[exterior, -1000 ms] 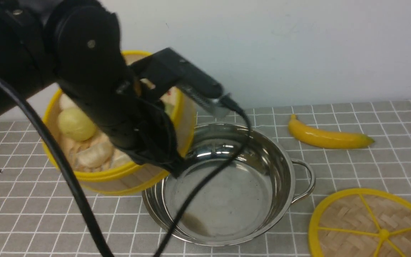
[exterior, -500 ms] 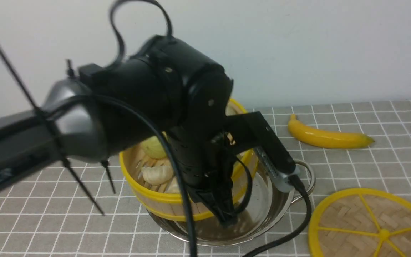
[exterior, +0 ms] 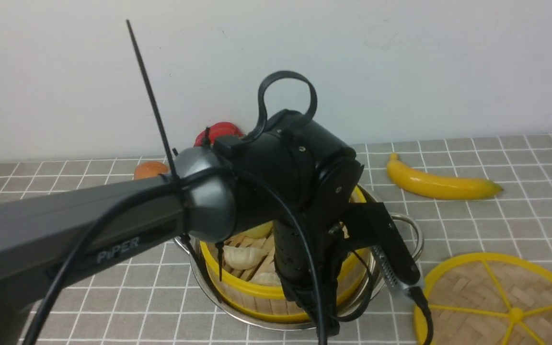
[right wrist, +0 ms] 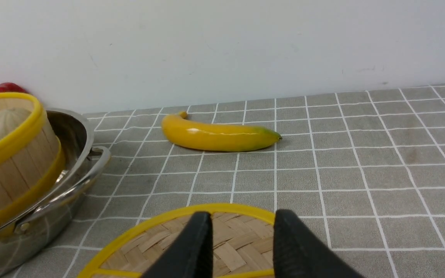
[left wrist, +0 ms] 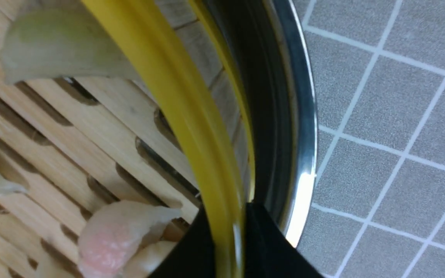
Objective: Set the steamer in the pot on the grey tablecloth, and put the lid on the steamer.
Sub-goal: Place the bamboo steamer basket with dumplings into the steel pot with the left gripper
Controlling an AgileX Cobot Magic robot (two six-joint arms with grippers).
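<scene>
Where the left arm leaves it in sight, wall (exterior: 400, 57): plain white, closing off the far edge of the cloth.
Grey tablecloth (exterior: 496, 225): covers the whole work surface; thin white grid of squares.
Left arm (exterior: 89, 225): black, reaching in from the near left over the pot and hiding much of it from the front.
Pot (right wrist: 72, 135): shiny steel, standing on the cloth near its middle; one wire handle faces right.
Steamer (exterior: 264, 304): inside the pot, upright, open mouth up; round, so it has no long axis. Whether its base sits fully on the pot floor is unclear.
Change: a second ago the steamer hung tilted, left of the pot; half a second ago it was over the pot's left rim. Pot, lid and banana have not moved.
Lid (exterior: 477, 292): flat on the cloth at the near right, apart from the pot, spokes up.
Banana (exterior: 436, 184): behind the lid, long axis left to right, stem end toward the pot.
Left gripper (left wrist: 228, 210): clamped on the steamer's yellow rim, one finger inside the wall, one outside.
Right gripper (right wrist: 242, 214): jaws apart, holding nothing, short of the lid, on its near side.
Red item (exterior: 221, 132), orange item (exterior: 150, 169): by the wall behind the arm, newly visible.
Dumplings (exterior: 240, 256): pale, on the steamer's slats.
</scene>
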